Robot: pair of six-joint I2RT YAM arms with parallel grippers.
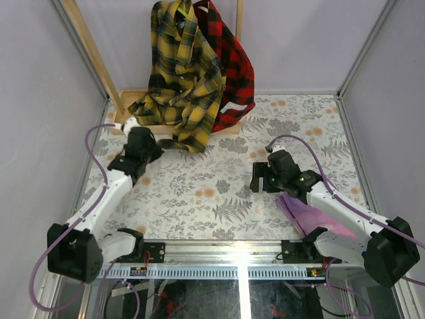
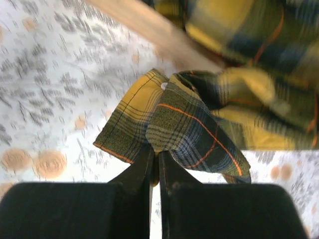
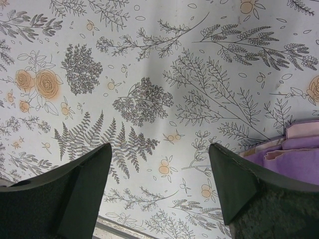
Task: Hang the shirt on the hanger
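Your yellow plaid flannel shirt (image 1: 182, 73) hangs crumpled on the wooden rack (image 1: 86, 40) at the far left. Its top is cut off by the frame, and it partly covers a red plaid shirt (image 1: 232, 66). Your left fingers (image 2: 142, 169) are clamped on its folded sleeve end. Your right fingers (image 3: 84, 184) stand apart over the floral worktop (image 1: 219, 193), beside soft purple cloth (image 3: 294, 162).

red shirt (image 1: 236, 66), purple cloth (image 3: 294, 164), wooden rack (image 1: 89, 50)

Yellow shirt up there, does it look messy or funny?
Yes. The yellow shirt hangs bunched and lopsided on the wooden rack beside a red shirt, not spread flat. One sleeve droops toward the table, its cuff pinched in the shut left tool. A bit of green hanger shows in its collar.
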